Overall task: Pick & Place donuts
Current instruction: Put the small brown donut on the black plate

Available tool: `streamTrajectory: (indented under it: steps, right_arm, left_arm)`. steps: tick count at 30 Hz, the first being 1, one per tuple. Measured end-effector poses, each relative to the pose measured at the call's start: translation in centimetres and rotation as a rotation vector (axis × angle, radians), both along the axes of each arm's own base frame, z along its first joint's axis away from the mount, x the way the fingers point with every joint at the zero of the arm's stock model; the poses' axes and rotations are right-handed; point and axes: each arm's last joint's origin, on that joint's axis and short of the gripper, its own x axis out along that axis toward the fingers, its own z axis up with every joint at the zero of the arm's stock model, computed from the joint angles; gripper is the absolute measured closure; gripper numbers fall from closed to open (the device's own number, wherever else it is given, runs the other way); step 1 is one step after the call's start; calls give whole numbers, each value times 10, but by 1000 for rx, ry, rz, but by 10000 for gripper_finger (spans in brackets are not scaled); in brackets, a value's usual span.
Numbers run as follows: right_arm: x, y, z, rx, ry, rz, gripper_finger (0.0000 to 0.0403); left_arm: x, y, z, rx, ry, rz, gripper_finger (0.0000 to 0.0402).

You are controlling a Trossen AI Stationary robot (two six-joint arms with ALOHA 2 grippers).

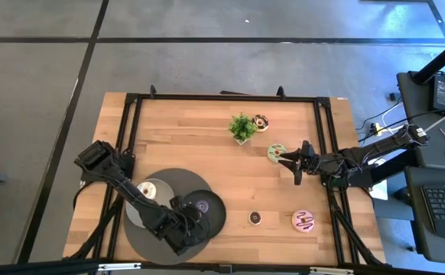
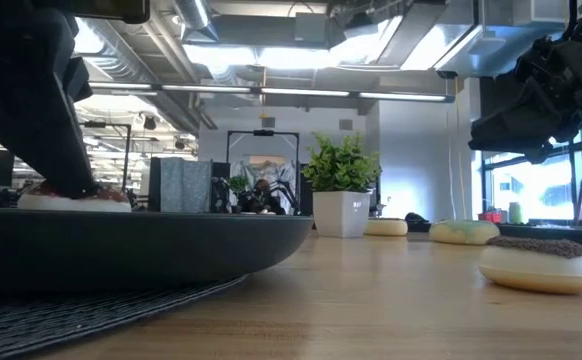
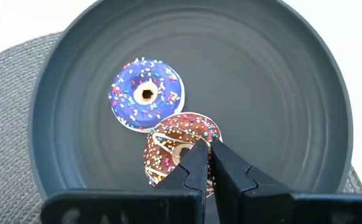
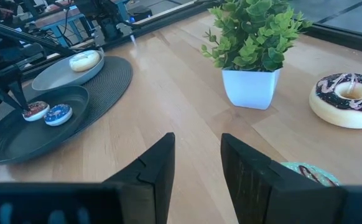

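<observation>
A butcher-block wooden table [image 1: 199, 145] in a black frame stands on grey concrete floor; the low view looks past it into an office with ceiling ducts and windows. At the near edge, on a woven grey mat [image 1: 142, 244], the left gripper [image 3: 207, 149] has its fingers pinched on the brown sprinkled donut [image 3: 175, 149] in the dark plate [image 3: 280, 93], touching the purple donut [image 3: 145, 94]. A cream donut [image 4: 84, 60] lies on the lighter plate [image 4: 53, 78]. Farther right, the right gripper [image 4: 196, 155], fingers apart, hovers over the green donut [image 1: 275, 152], with the potted plant [image 1: 242, 127] and chocolate donut [image 4: 348, 98] beyond.
</observation>
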Motion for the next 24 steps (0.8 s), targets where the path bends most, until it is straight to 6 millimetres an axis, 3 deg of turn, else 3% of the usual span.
streamTrajectory:
  steps: [24]
  right_arm:
    - [0, 0, -1, -2, 6, 0, 271]
  left_arm:
    - [2, 2, 0, -9, -3, 10, 385]
